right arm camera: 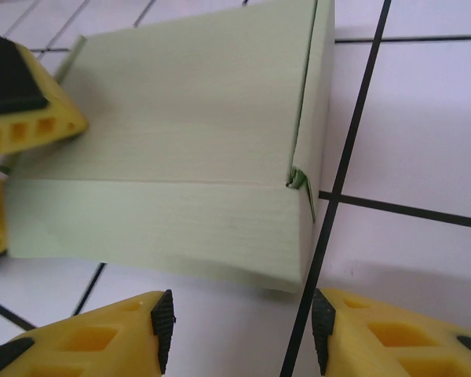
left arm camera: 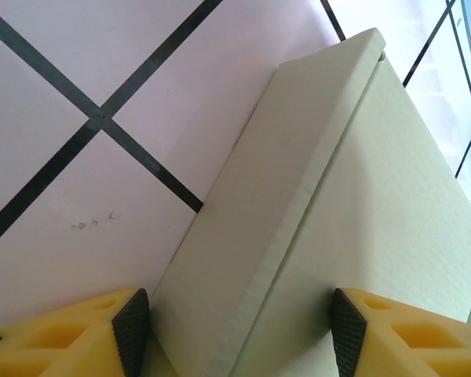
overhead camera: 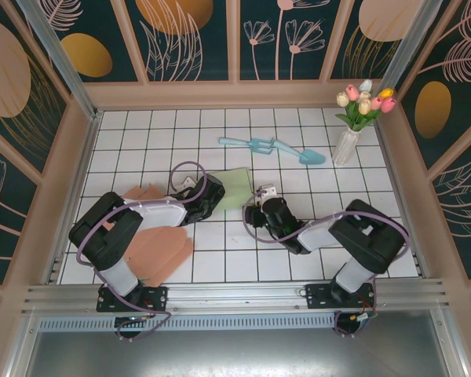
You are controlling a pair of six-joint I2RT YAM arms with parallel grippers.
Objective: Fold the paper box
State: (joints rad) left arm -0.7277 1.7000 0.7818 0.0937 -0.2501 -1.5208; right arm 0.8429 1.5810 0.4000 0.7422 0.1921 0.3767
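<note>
On white tiles [overhead camera: 318, 184], plain green paper box [overhead camera: 235, 187]

Box [right arm camera: 180, 149] of matt pale-green card, table [left arm camera: 102, 63] of smooth white tiles with a slight sheen, fingers [right arm camera: 86, 345] of yellow moulded plastic — pads [left arm camera: 131, 330] black, finely textured, vase [overhead camera: 345, 147] clear glass, rail [overhead camera: 235, 292] dull metal.

The white tiled table [overhead camera: 180, 133] carries a green paper box [overhead camera: 235, 187] at centre, peach sheets [overhead camera: 161, 251] at eight o'clock, blue tools [overhead camera: 271, 148] at twelve and a tulip vase [overhead camera: 345, 147] at two.
</note>
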